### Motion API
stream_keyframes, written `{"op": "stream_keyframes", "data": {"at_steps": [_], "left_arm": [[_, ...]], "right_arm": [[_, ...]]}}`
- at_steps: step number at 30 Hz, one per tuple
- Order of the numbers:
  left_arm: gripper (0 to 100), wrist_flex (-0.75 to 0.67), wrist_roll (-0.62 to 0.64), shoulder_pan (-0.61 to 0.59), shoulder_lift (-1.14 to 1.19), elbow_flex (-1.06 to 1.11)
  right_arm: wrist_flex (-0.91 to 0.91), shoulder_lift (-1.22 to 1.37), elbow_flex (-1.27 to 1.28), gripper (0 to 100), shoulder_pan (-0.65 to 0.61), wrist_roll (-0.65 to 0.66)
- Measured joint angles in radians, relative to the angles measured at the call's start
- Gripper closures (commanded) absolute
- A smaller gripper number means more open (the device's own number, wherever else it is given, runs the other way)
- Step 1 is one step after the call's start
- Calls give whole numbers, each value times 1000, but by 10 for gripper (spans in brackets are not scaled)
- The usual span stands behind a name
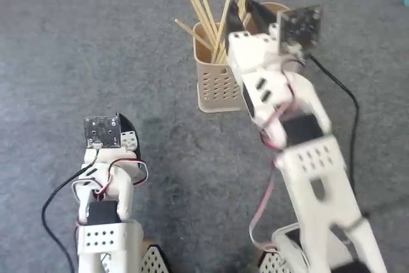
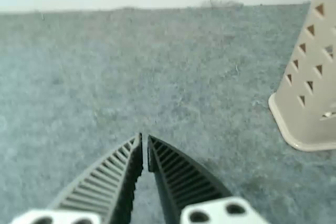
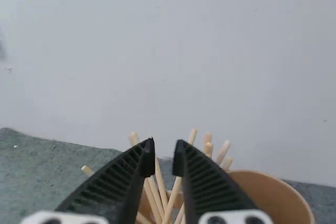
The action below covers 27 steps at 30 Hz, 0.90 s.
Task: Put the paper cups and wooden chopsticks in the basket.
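Observation:
A beige perforated basket [image 1: 217,84] stands at the back of the grey carpet with several wooden chopsticks [image 1: 208,14] sticking up out of it. My right gripper [image 1: 244,9] hovers over its far rim. In the right wrist view that gripper [image 3: 163,150] is narrowly open, the chopsticks [image 3: 212,148] fan out behind its tips, and a brown paper cup [image 3: 273,192] sits just beside them. The cup's rim [image 1: 276,9] peeks out behind the right arm; whether it stands inside the basket is hidden. My left gripper [image 2: 145,141] is shut and empty, low over the carpet, left of the basket [image 2: 312,82].
Grey carpet [image 1: 77,55] covers the table up to a pale wall at the back. The left arm [image 1: 105,177] is folded back near the front left. A black cable [image 1: 348,100] trails along the right arm.

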Motion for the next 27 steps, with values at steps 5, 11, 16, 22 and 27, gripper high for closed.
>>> {"op": "stream_keyframes", "data": {"at_steps": [5, 11, 16, 22, 27], "left_arm": [[988, -43, 32, -2, -3, 14], [988, -44, 34, 41, -3, 14], [988, -44, 34, 44, -3, 14], [988, -32, 32, 44, -3, 14], [988, -8, 2, 44, -3, 14]], "right_arm": [[281, -219, 0, 991, 3, 0], [554, -387, 0, 991, 140, -51], [756, -503, 60, 991, 258, -52], [704, -684, 393, 991, 347, 54], [575, -818, 721, 992, 407, 110]]}}
